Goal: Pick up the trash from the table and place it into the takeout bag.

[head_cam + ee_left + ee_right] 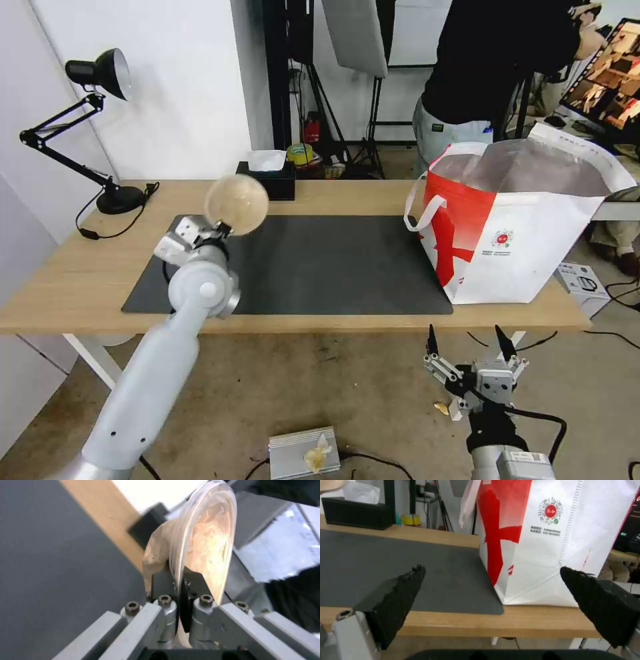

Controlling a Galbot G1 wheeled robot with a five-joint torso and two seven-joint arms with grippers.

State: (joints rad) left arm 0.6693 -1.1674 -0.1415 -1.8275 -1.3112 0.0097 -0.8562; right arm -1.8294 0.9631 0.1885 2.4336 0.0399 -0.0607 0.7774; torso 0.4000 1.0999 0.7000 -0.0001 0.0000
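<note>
While the robot faces the table, the stock stands as follows:

- Left gripper: raised over the left end of the dark grey mat, fingers clamped tight on the rim of the shallow beige bowl.
- Shallow beige bowl: held clear of the tabletop, tipped on edge; in the left wrist view its rim sits pinched between the two pads, a clear lid on it.
- Right gripper: in front of the table's near edge and above the height of the tabletop, its black pointed fingers spread wide with nothing between them.
- Takeout bag: upright at the right end of the table, mouth open with foil lining showing, one corner resting on the mat's edge; well apart from the bowl.
- Black tissue box: at the table's far edge.
- Black desk lamp: far left corner.
</note>
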